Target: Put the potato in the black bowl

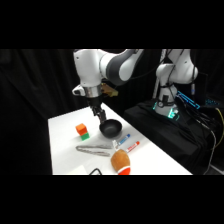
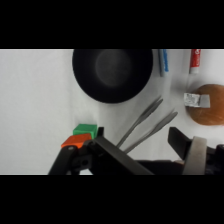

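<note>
One potato [image 1: 120,161], one black bowl [image 1: 111,128], one tongs [image 1: 93,149], two markers [image 1: 128,143], one orange-green block [image 1: 82,131].

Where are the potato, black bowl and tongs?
potato [image 1: 121,161], side view, middle of its brown body.
black bowl [image 2: 112,70], wrist view, centre of its inner floor.
tongs [image 1: 95,149], side view, midway along the metal arms.

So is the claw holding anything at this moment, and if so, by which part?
Nothing is held. The claw hangs above the table near the black bowl, fingers apart with nothing between them, while the potato lies untouched on the table.
</note>
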Available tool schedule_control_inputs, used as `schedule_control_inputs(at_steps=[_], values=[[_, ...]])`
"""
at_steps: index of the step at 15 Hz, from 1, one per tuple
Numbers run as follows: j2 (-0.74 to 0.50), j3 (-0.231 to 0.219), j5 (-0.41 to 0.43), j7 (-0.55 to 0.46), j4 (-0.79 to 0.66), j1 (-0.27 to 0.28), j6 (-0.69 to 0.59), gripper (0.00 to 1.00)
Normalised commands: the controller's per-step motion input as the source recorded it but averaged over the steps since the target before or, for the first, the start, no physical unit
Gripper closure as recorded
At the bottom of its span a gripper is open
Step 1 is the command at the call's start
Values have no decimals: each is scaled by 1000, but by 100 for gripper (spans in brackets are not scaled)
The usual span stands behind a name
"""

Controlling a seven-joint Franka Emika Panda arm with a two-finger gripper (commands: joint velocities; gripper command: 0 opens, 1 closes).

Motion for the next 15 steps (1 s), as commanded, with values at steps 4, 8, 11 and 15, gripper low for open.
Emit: schedule_control_inputs(at_steps=[4,8,11,15], values=[[21,38,-26,56,30,11,15,0],[43,85,-21,129,104,93,14,0],[58,109,14,141,93,138,34,0],[89,118,27,134,26,166,125,0]])
